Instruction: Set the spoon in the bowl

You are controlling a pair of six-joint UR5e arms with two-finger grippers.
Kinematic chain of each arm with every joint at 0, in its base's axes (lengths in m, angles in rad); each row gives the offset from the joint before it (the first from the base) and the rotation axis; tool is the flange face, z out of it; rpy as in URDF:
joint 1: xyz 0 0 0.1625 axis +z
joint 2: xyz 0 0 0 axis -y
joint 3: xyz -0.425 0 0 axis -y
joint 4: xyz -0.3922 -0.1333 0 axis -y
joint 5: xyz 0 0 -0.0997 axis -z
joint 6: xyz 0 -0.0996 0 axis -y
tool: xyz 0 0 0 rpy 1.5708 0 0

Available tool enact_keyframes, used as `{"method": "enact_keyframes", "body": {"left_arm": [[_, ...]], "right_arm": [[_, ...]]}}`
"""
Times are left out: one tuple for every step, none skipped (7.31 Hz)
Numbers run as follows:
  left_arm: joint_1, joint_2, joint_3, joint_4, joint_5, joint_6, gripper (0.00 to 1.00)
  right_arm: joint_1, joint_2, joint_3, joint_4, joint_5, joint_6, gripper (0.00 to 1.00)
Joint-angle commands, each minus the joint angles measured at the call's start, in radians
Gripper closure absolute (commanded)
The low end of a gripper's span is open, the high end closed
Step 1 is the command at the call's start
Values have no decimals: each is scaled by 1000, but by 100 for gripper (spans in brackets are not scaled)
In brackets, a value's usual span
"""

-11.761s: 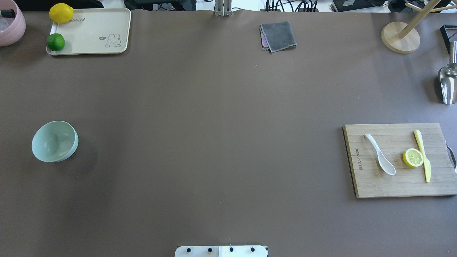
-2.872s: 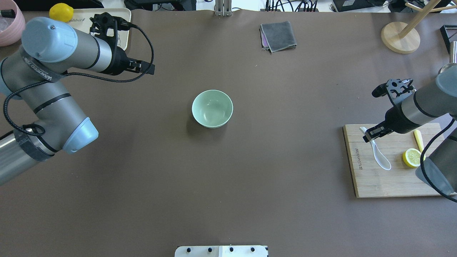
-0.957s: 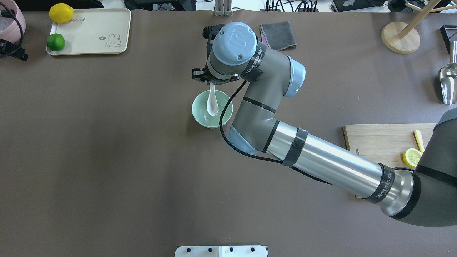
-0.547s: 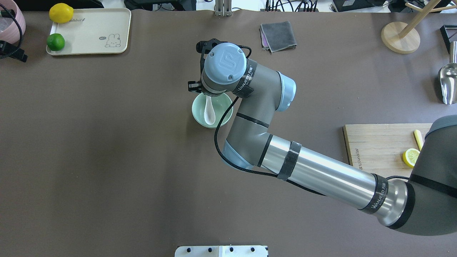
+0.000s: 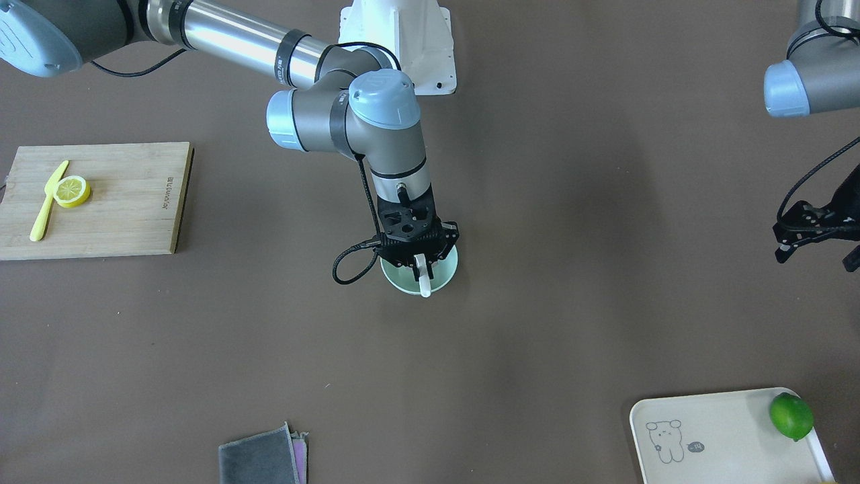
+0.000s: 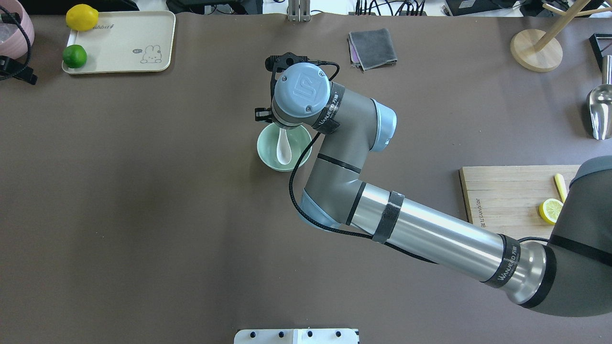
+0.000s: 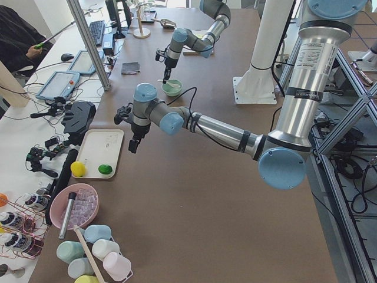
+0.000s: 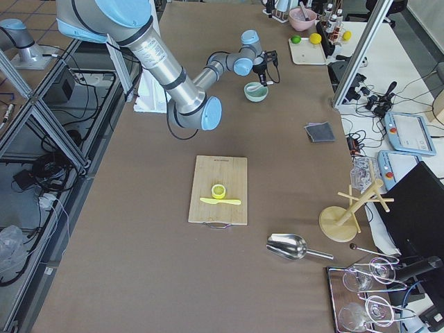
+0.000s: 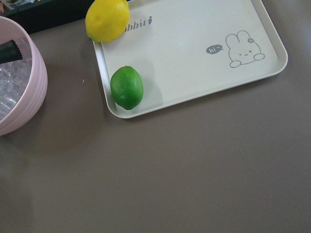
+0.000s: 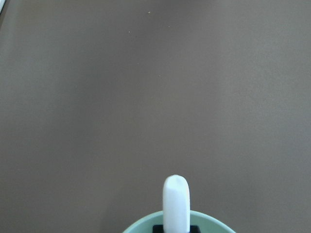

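The mint-green bowl [image 6: 300, 149] stands mid-table; it also shows in the front view [image 5: 445, 274] and at the bottom of the right wrist view [image 10: 206, 221]. The white spoon [image 6: 284, 152] has its scoop inside the bowl, and its handle [image 5: 422, 279] slants up over the rim [image 10: 175, 201]. My right gripper [image 5: 420, 261] is just above the bowl's far side and looks shut on the spoon's handle. My left gripper [image 5: 816, 259] hangs open and empty far off, near the cream tray [image 9: 194, 53].
A wooden cutting board [image 6: 507, 191] with a lemon half [image 6: 551, 211] and a yellow knife [image 6: 560, 187] lies at the right. A grey cloth [image 6: 373, 48] lies behind the bowl. The tray holds a lime [image 9: 127, 87] and a lemon [image 9: 107, 20], next to a pink bowl [image 9: 19, 92].
The right gripper carried the spoon from the board to the bowl and lowered its scoop inside. In the last half second gripper and spoon shifted slightly. The left arm stays withdrawn.
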Motion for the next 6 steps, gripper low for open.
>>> {"method": "enact_keyframes", "body": {"left_arm": [[2,-1,-5,0,0,-1,2],[0,-1,-8,0,-1,-1,2],[-1,-1,-8,0,-1,0,2],[-9,-1,-15,2,-3,2,2],[-43,0,-20,9,-32,3,2],[-119,52,-23,14,-70,125,2]], "right_arm": [[18,-1,13,-10,8,4,0],[51,-5,58,-35,67,-7,0],[115,-14,161,-176,191,-36,0],[165,-87,312,-320,245,-144,0],[230,-232,470,-389,282,-230,0],[331,-363,552,-392,377,-354,0]]}}
